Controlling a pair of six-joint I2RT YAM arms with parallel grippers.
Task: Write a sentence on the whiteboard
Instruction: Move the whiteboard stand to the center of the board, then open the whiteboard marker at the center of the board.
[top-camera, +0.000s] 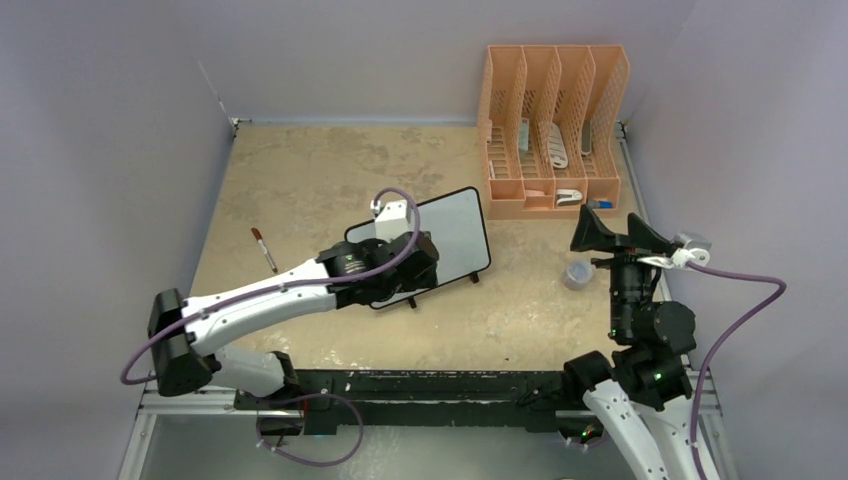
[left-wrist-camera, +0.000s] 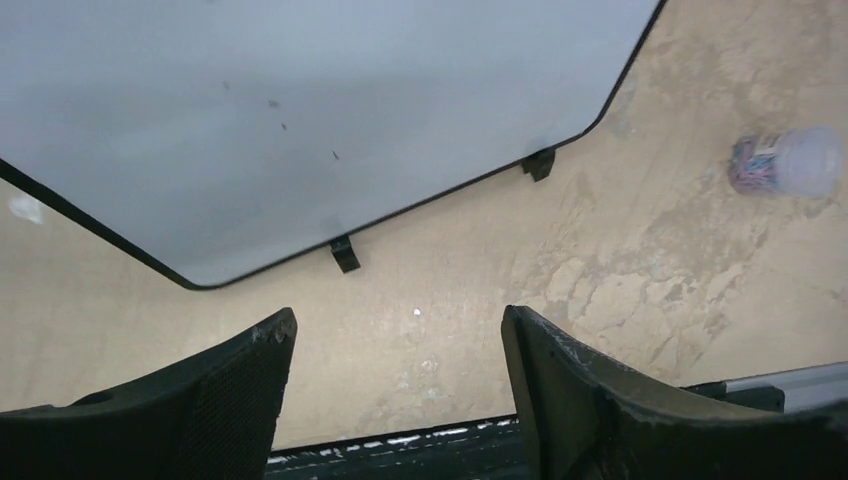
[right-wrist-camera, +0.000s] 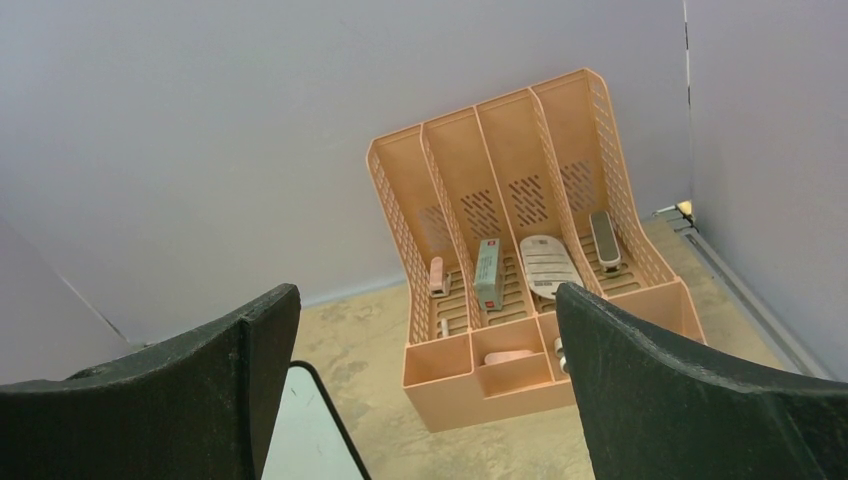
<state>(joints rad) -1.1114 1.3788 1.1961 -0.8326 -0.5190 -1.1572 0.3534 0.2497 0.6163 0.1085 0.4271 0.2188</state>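
While left jaws and right jaws stand open and empty, whiteboard just beyond left jaws, untouched

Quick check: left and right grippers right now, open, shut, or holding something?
Left gripper: open, nothing between the fingers.
Right gripper: open wide, holding nothing.

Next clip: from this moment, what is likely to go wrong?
The whiteboard shows no lettering, and the marker lies apart to its left; the open left gripper may fumble that thin, flat-lying pen. That gripper hangs over the board's near edge and might nudge it on leaving.
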